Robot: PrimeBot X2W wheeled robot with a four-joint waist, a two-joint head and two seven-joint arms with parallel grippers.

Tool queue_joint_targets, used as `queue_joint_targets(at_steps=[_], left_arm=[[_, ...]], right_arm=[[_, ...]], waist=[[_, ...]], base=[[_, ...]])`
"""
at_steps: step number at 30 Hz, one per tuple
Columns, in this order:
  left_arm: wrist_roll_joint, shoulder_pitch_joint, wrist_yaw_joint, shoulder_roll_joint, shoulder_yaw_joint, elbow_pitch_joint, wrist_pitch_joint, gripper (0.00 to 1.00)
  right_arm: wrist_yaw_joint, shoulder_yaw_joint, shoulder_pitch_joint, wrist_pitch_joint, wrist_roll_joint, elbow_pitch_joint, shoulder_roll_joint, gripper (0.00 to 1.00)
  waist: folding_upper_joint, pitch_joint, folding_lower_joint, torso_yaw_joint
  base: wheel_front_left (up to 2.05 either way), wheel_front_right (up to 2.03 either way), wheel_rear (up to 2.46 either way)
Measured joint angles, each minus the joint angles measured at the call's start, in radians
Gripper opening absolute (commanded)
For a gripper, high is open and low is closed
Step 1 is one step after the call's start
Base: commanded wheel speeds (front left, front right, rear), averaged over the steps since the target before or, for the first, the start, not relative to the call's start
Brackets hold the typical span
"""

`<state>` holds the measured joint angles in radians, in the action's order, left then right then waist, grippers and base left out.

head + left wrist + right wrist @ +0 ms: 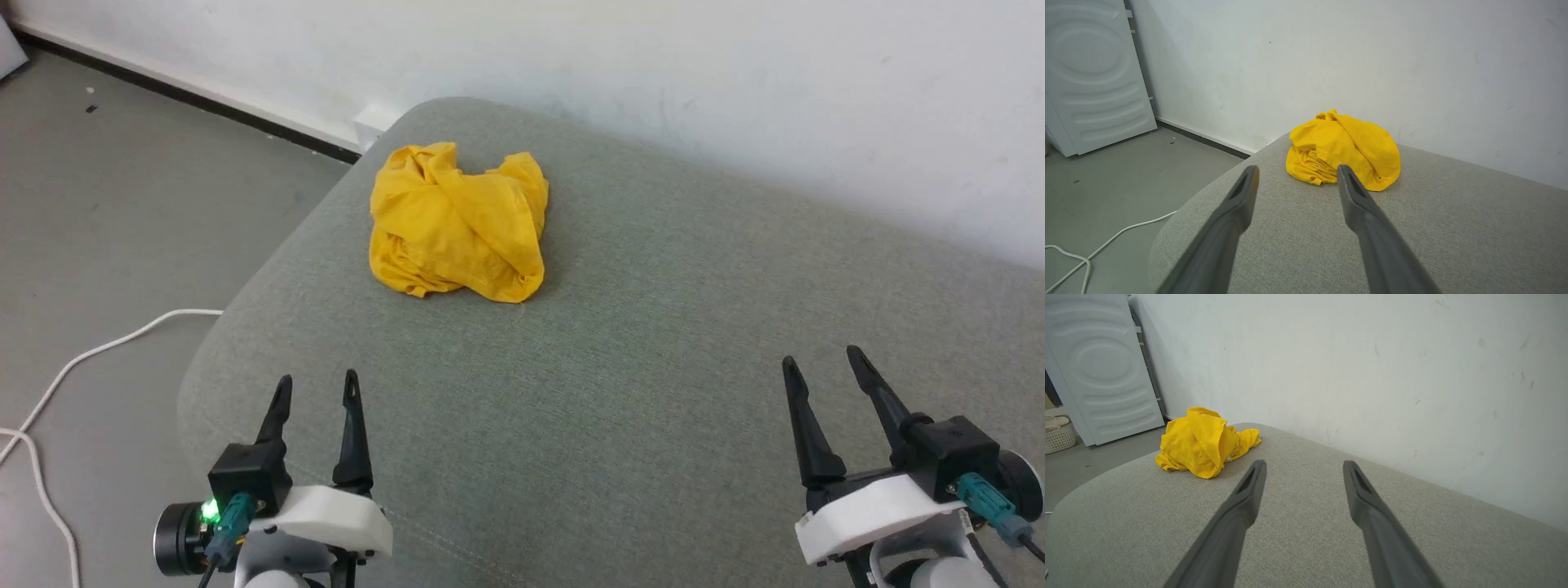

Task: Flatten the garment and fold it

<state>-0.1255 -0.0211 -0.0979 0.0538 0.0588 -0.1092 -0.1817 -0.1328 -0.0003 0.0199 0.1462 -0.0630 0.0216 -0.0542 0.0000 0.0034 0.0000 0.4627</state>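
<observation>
Head view: garment (pixel 457 222) lies bunched near the cushion's (pixel 653 367) far left corner; both grippers, left (pixel 318 390) and right (pixel 820 365), spread and empty. Pinching several layers could keep it wadded.

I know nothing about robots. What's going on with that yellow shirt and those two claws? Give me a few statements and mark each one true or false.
1. The shirt lies crumpled in a heap on the grey cushion. True.
2. The left gripper is clamped on the shirt. False: it is open and empty, clearly apart from the shirt.
3. The right gripper is open, with nothing between its fingers. True.
4. A white cable lies on the cushion beside the shirt. False: it lies on the floor, to the left of the cushion.
</observation>
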Motion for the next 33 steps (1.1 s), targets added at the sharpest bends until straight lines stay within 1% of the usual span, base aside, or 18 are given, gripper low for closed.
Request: queue_joint_targets(at_steps=[21,33], left_arm=[[-0.037,0.0,-0.019,-0.001,0.002,-0.028,-0.043,1.0],[-0.073,-0.001,-0.035,-0.001,0.015,-0.04,-0.067,1.0]], right_arm=[[0.0,0.001,0.0,0.035,-0.017,0.009,0.001,1.0],[0.0,-0.008,0.0,0.052,-0.018,0.008,0.001,1.0]], waist=[[0.0,0.0,0.0,0.071],[0.0,0.013,0.0,0.13]], base=[[0.0,0.0,0.0],[0.0,0.0,0.0]])
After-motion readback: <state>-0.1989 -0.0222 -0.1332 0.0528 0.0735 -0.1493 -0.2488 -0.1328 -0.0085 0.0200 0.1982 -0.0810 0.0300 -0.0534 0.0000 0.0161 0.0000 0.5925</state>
